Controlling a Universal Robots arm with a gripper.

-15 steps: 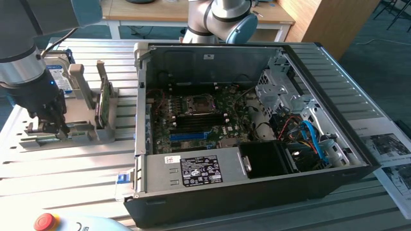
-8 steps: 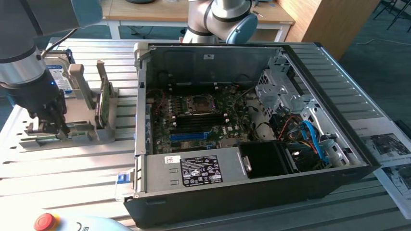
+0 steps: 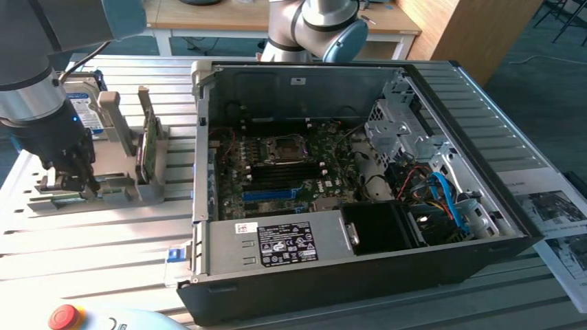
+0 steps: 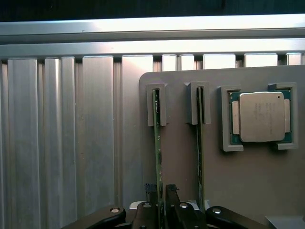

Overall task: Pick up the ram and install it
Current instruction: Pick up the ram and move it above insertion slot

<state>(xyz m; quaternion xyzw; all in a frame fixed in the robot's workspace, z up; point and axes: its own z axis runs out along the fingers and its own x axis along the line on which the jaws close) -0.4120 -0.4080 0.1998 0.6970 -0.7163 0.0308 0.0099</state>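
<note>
Two green sticks stand on edge in side-by-side slots of a grey holder [image 4: 178, 157] that rests on the ribbed metal tabletop [image 4: 62, 143]. The ram [image 4: 157, 143] is the one the tool [image 4: 161, 191] has come to, and the second stick [image 4: 199, 143] stands just beside it. A square pocket of the same holder carries a silver-capped processor [image 4: 261, 117]. In the wrist view the tool's two fingers stand apart, one on each side of the ram near one end of it. A thin gap seems to show on each side, so it looks straddled rather than clamped. In the exterior view the tool is low over the holder, at that view's left. A hard drive [image 3: 84, 113] sits at the holder's far end. The open computer case [image 3: 367, 275] lies well apart toward that view's right, holding the motherboard [image 3: 275, 165], a labelled power supply [image 3: 275, 244] and loose cables [image 3: 440, 192]. The likely risks come from the hold sitting near one end. If lifted from there, the ram could tilt and bind in its slot, or swing against the neighbouring stick. Fingers closing off-square could scrape its chips or let it slip.
</note>
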